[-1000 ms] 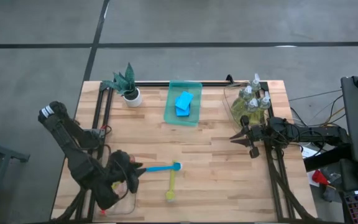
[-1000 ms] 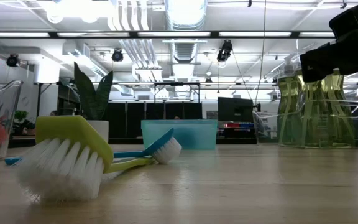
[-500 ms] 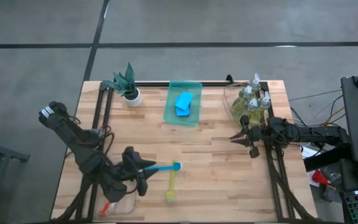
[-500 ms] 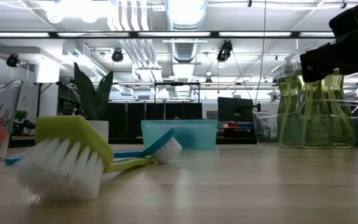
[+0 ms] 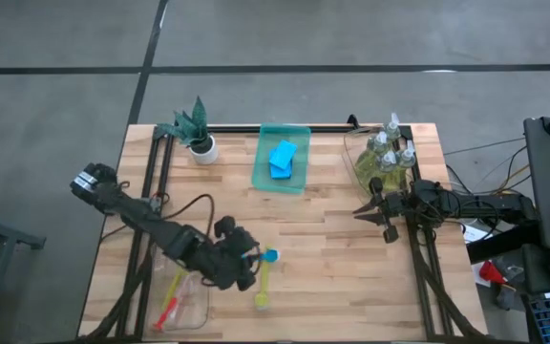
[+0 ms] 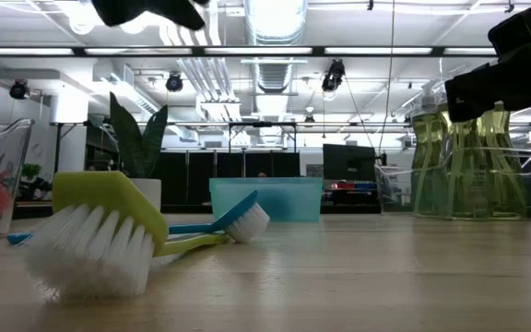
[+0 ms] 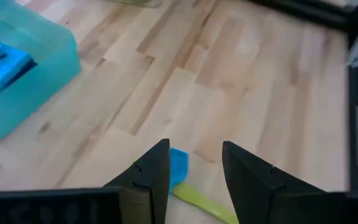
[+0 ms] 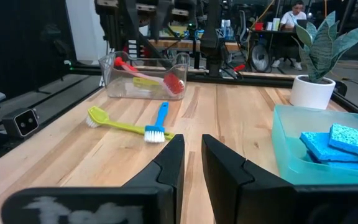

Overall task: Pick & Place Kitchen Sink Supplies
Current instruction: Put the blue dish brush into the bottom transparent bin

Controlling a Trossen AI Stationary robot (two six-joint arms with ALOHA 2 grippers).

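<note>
Green tray (image 5: 259, 175): blue sponges (image 5: 282, 158).
Clear tray (image 5: 199, 308): red brush (image 5: 167, 312), yellow brush (image 5: 173, 286).
Change: left gripper (image 5: 246, 265) moved toward 3 o'clock, over blue brush (image 5: 269, 255).
Left fingers (image 7: 148, 171): parted, empty.
Right gripper (image 5: 369, 212): fingers narrowly apart, empty.

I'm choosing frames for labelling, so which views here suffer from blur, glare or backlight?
Low view: the green brush sits very close and looks soft, ceiling lights flare at the top, and the soap bottles are backlit. Left wrist view: the left gripper fingers are blurred and the table is soft. Right wrist view: the blue brush reads clearly. High view: evenly lit.
</note>
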